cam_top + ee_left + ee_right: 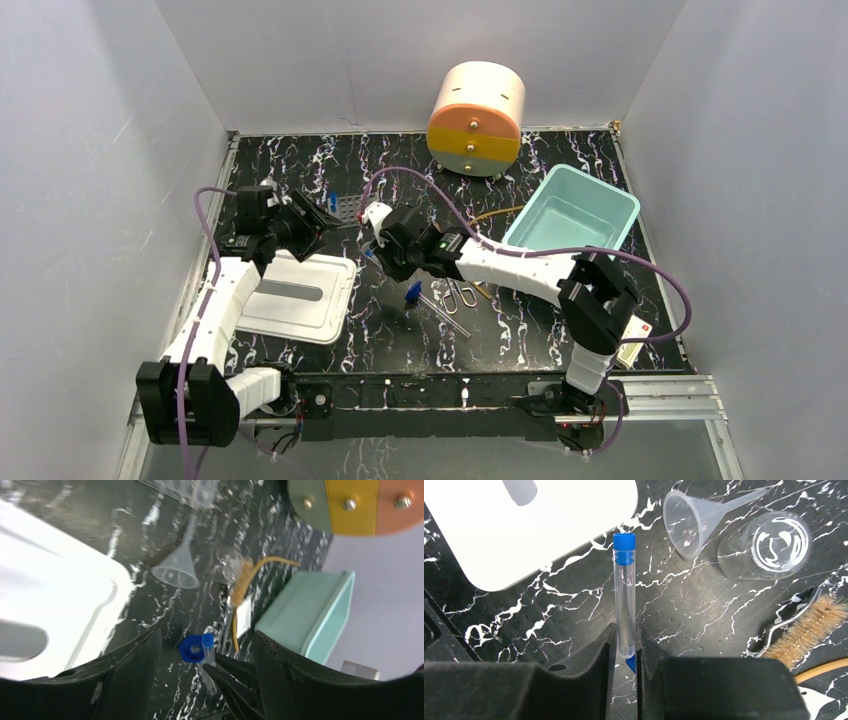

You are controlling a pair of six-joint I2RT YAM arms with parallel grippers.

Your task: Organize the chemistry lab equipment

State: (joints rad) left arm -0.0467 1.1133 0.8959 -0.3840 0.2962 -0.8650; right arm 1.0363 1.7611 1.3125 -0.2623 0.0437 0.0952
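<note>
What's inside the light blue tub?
From above, the light blue tub shows only its bare pale floor, with nothing lying on it. Its near wall hides a strip of the floor along that side. The left wrist view shows its outside wall, its rim and part of its inside.

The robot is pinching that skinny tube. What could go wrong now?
1. The right gripper holds the tube only near the end away from its cap, with most of it sticking out, so it might tilt or slip out.
2. The funnel and a clear jar lie loose nearby; a low swing could knock them rolling.
</note>
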